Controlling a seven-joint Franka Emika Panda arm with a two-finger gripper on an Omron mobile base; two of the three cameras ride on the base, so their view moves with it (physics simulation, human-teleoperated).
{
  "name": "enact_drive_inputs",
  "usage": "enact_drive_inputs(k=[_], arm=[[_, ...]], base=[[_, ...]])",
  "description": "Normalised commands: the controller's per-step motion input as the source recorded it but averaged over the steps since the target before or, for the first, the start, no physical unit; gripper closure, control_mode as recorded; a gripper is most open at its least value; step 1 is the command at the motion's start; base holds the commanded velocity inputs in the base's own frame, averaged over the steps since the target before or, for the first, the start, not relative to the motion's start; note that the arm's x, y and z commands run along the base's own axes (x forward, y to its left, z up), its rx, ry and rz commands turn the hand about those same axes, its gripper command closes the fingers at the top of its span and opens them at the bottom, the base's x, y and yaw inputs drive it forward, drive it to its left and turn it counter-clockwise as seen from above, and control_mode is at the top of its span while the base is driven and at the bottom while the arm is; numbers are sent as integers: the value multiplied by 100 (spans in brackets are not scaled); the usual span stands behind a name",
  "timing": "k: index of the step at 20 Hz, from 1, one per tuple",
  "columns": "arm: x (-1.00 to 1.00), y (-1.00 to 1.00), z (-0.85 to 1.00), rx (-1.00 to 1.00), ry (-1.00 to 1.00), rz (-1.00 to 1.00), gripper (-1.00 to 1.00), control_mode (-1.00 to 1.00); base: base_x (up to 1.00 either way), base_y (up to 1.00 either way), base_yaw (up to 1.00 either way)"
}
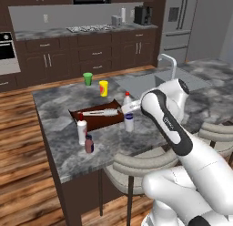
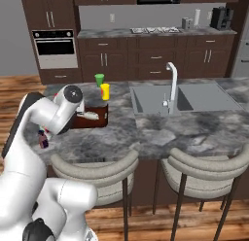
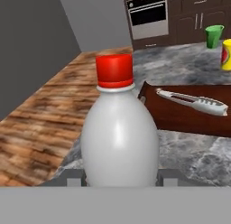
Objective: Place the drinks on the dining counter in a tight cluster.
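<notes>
Hand view: jaws straddle white bottle (image 3: 119, 142); grip contact cannot be told.

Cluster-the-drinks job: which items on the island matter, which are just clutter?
Job: white bottle, clear bottle, pinkish-red bottle, dining counter, gripper.

Clutter: green cup, yellow cup, brown tray with tongs, sink, tap.

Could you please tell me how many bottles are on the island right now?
3. A white bottle at the jaws, just right of the brown tray. A clear bottle stands left of the tray's front, with a short pinkish bottle just in front of it. None seem hidden.
</notes>
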Motion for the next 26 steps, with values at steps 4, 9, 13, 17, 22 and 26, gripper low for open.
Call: enact_drive_inputs(k=[4, 9, 13, 17, 22, 26], arm=[[45, 17, -7, 0, 3, 2, 100, -100], [12, 14, -42, 9, -8, 34, 100, -100], [0, 1, -20, 8, -13, 46, 100, -100], [-8, 0, 8, 0, -7, 34, 100, -100], [0, 6, 1, 0, 0, 12, 100, -100], [6, 16, -10, 7, 0, 1, 100, -100]], base=[[0, 0, 0], [0, 0, 0], [0, 0, 0], [0, 0, 0], [0, 0, 0], [0, 0, 0]])
